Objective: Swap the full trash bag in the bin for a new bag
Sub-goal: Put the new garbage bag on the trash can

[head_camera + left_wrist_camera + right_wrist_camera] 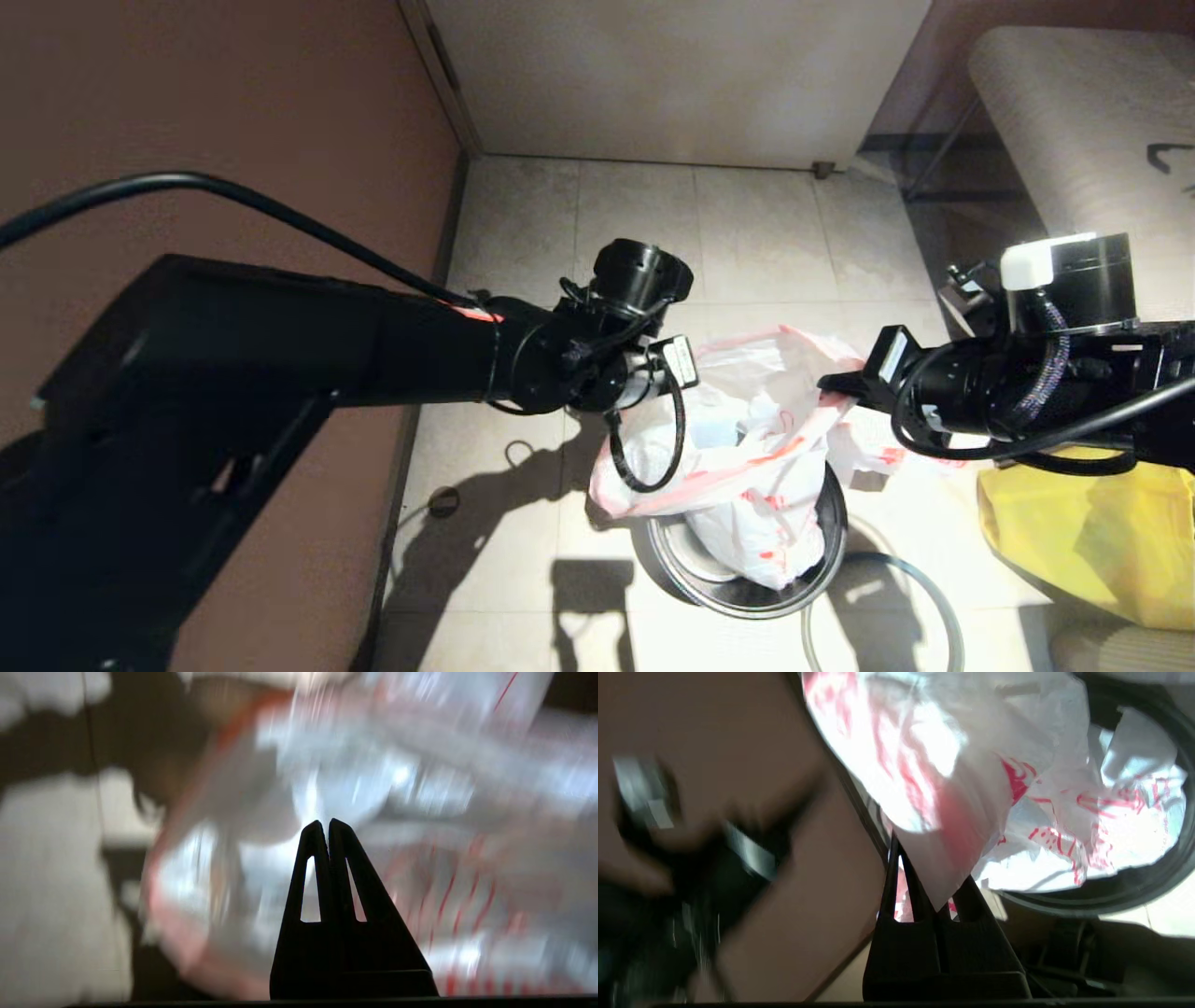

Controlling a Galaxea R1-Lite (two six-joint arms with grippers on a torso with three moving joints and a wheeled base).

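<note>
Right gripper (931,905) sits nearest the camera in its wrist view, fingers clenched on a fold of thin white plastic with red print. From the head view this is one side of the mouth of a bag (747,439) that stands in the bin (831,551), its lower part down inside the black body. I cannot tell for certain whether this is the full trash bag or the new bag: the blurred left wrist view hints at clear, shiny shapes inside, but nothing there is sharp enough to name.

Left gripper (329,828) is pressed shut with its tips against or just in front of the plastic; whether it pinches any film I cannot tell, since no fold shows between its tips. In the head view that arm reaches in at the bag's opposite, wall-side edge, where the red hem runs.

Beside the bin on the tiled floor lies a thin grey hoop (924,583), apparently the rim ring, off the bin. Further right sits a big yellow bag (1092,532), touching nothing of the work.

To do this step well, I judge both grips should hold the hem itself, not loose film, which tears and slips. The two sides want to travel evenly and straight above the bin, so the bag neither snags on the lip nor tips the light bin over. A steady pull keeps the mouth from collapsing.
</note>
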